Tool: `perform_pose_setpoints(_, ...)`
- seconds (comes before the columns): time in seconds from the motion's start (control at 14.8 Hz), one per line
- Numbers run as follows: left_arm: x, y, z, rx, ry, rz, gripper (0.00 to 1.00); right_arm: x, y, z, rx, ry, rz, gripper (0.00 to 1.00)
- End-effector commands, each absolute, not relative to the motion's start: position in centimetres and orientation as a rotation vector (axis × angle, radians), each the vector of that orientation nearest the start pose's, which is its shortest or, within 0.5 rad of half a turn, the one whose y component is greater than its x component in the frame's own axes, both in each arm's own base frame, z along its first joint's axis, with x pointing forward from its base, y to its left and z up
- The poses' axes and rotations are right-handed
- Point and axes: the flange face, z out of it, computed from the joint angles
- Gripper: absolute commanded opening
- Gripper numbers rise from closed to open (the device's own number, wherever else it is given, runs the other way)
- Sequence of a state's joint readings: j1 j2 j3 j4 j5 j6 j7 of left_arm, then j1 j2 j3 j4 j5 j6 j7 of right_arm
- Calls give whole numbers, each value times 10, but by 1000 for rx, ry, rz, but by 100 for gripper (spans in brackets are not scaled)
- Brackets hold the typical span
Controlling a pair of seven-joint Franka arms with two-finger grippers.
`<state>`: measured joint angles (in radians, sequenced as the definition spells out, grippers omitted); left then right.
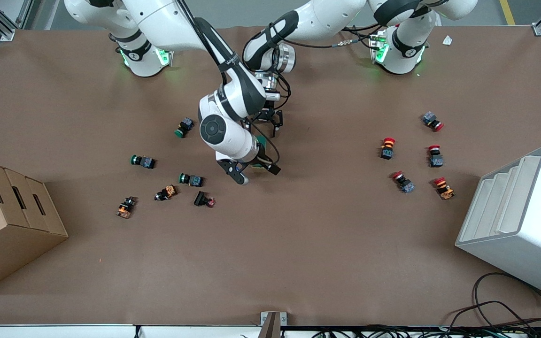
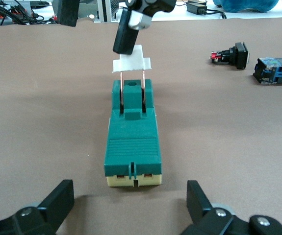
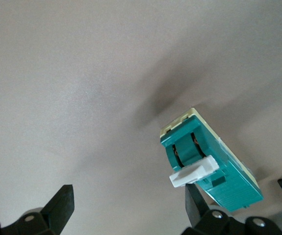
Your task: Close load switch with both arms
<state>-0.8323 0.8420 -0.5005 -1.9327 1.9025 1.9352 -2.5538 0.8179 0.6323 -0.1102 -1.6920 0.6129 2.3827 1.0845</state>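
Risk first: load switch (image 2: pixel 133 142) sits loose on the brown table (image 1: pixel 298 244), near mid-table, under both wrists, w/ nothing clamping it. Left gripper (image 2: pixel 131 210) hovers at its cream end, fingers spread wide, holding nothing. Right gripper (image 3: pixel 126 215) is over the switch's lever end, also spread; one finger touches or nearly touches the raised white lever (image 2: pixel 131 64). I reckon if right pushes before left pins the body, the block slides or tips, or the finger slips off the lever. Green push buttons (image 1: pixel 185 126) lie well apart from the switch. No readable label on it; lettering on the right arm too small to read.
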Motion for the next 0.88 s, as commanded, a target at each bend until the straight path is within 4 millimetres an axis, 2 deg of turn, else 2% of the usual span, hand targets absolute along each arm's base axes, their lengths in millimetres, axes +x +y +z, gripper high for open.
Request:
perform_pose_setpoints(0.0,203,-553,65,-2765,151,-1603,100,519,459,224,-2609,1078,356,100)
perform_pose_setpoints(0.2,205,-554,66,-2766,145,-1607,100,533,452,214,-2615,1078,342,100)
perform_pose_setpoints(0.54,209,-553,68,-2763,132,-1615,100,542,437,188,-2652,1024,313,100)
perform_pose_setpoints(0.68,208,-553,68,-2764,131,-1613,100,545,434,188,-2663,980,295,100)
perform_pose_setpoints(0.81,210,-553,68,-2762,128,-1616,100,564,408,196,-2667,993,294,100)
